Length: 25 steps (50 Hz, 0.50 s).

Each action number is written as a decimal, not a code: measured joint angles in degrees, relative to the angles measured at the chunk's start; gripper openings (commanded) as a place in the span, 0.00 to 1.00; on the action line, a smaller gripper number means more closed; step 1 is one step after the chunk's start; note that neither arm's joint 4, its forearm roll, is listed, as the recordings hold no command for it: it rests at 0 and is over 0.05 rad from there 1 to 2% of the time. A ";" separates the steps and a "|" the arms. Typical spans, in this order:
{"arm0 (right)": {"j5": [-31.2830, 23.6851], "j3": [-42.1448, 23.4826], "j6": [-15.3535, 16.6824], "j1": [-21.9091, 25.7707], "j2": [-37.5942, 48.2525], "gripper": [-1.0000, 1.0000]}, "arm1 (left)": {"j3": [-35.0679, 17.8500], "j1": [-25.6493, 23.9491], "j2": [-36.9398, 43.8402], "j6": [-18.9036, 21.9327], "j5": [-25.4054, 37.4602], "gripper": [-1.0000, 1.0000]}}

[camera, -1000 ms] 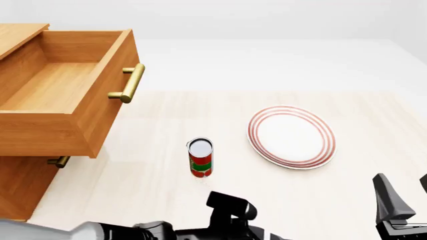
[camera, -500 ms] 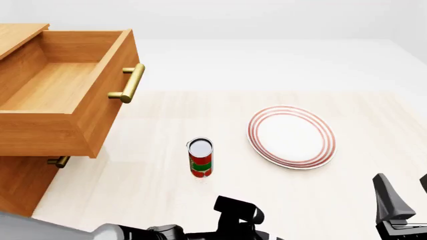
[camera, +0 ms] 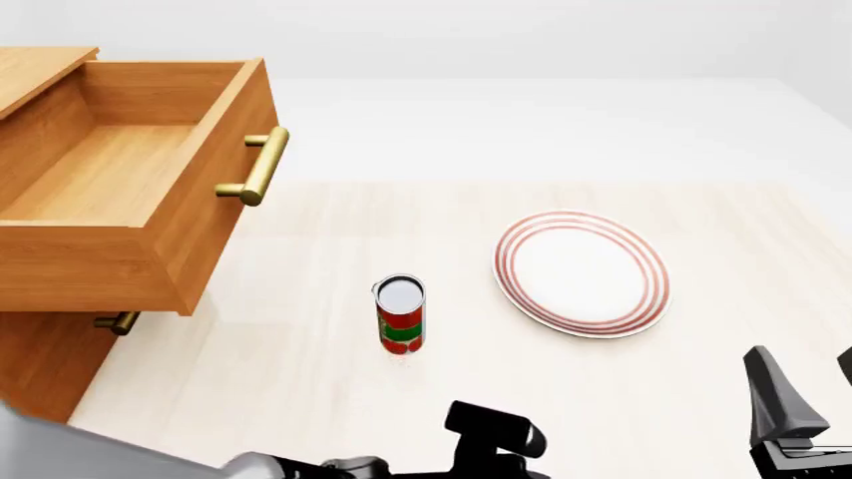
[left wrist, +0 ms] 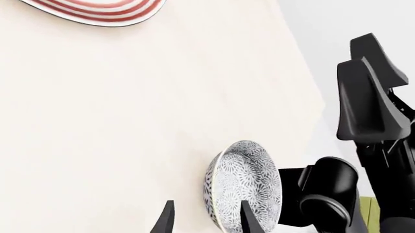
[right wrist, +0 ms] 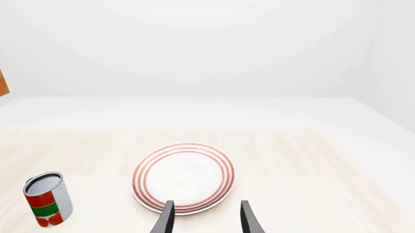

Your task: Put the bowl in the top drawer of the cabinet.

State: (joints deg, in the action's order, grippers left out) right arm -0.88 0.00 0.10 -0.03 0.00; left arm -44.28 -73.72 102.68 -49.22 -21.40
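The bowl (left wrist: 250, 187), white with a fine blue-grey floral pattern, shows only in the left wrist view, on the pale table close to the right arm. My left gripper (left wrist: 207, 221) is open right at it. One fingertip (left wrist: 249, 217) overlaps the bowl's patterned side and the other stands just outside the rim. In the front view the bowl is out of sight below the frame. The top drawer (camera: 134, 170) of the cabinet (camera: 40, 364) stands pulled out and empty at the far left. My right gripper (right wrist: 206, 218) is open and holds nothing.
A flat white plate with red rings (camera: 581, 272) lies right of centre. A red and green can (camera: 399, 314) stands upright between plate and cabinet. The drawer's brass handle (camera: 259, 165) juts toward the table. My right gripper (camera: 805, 384) sits at the near right corner.
In the front view my left arm has slid rightward along the near edge. The right gripper, can, plate and drawer have not moved.
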 measured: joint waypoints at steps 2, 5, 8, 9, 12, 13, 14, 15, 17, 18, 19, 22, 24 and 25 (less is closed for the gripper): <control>0.00 0.00 0.00 0.00 0.00 1.00 | -0.24 -0.11 0.31 -0.09 -0.01 1.00; 0.00 0.00 0.00 0.00 0.00 1.00 | -0.63 -0.27 0.74 -0.20 0.00 1.00; 0.00 0.00 0.00 0.00 0.00 1.00 | -0.98 -0.42 1.18 -0.27 -0.01 1.00; 0.00 0.00 0.00 0.00 0.00 1.00 | -1.09 -0.46 1.32 -0.29 -0.02 1.00; 0.00 0.00 0.00 0.00 0.00 1.00 | -1.40 -0.56 1.75 -0.33 -0.06 1.00; 0.00 0.00 0.00 0.00 0.00 1.00 | -1.50 -0.59 1.90 -0.34 -0.08 1.00; 0.00 0.00 0.00 0.00 0.00 1.00 | -1.60 -0.62 2.04 -0.36 -0.10 1.00; 0.00 0.00 0.00 0.00 0.00 1.00 | -1.70 -0.66 2.19 -0.38 -0.13 1.00; 0.00 0.00 0.00 0.00 0.00 1.00 | -1.89 -0.74 2.48 -0.42 -0.18 1.00; 0.00 0.00 0.00 0.00 0.00 1.00 | -1.98 -0.77 2.62 -0.44 -0.22 1.00; 0.00 0.00 0.00 0.00 0.00 1.00 | -2.06 -0.81 2.77 -0.47 -0.25 1.00; 0.00 0.00 0.00 0.00 0.00 1.00 | -2.30 -0.94 3.19 -0.56 -0.37 1.00; 0.00 0.00 0.00 0.00 0.00 1.00 | -2.45 -1.03 3.46 -0.64 -0.46 1.00; 0.00 0.00 0.00 0.00 0.00 1.00 | -2.51 -1.08 3.60 -0.68 -0.52 1.00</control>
State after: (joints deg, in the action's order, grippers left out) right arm -0.88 0.00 0.09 -0.03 0.00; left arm -46.80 -74.80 106.28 -49.90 -21.92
